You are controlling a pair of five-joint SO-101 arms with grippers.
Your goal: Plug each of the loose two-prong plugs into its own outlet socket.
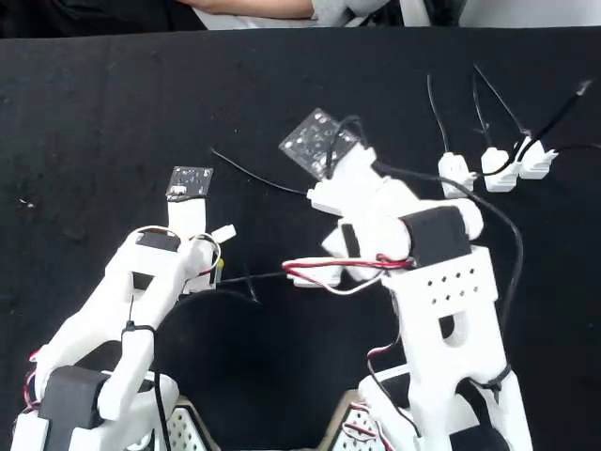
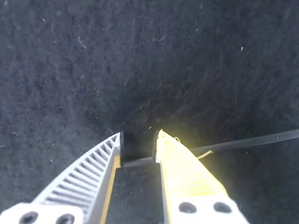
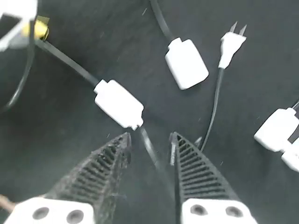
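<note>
L jaws part-open | R jaws open | plug (image 3: 232, 43) prongs pt away from R jaws

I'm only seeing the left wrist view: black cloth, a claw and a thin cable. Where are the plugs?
Observer: The high view shows white connectors clustered at the far right of the table.
Operator: Is the other claw holding one?
Observer: No. The right claw is open, with a black cable lying under its gap.
Operator: Any bare prongs?
Observer: Yes, a two-prong plug lies loose, prongs uncovered.
</note>
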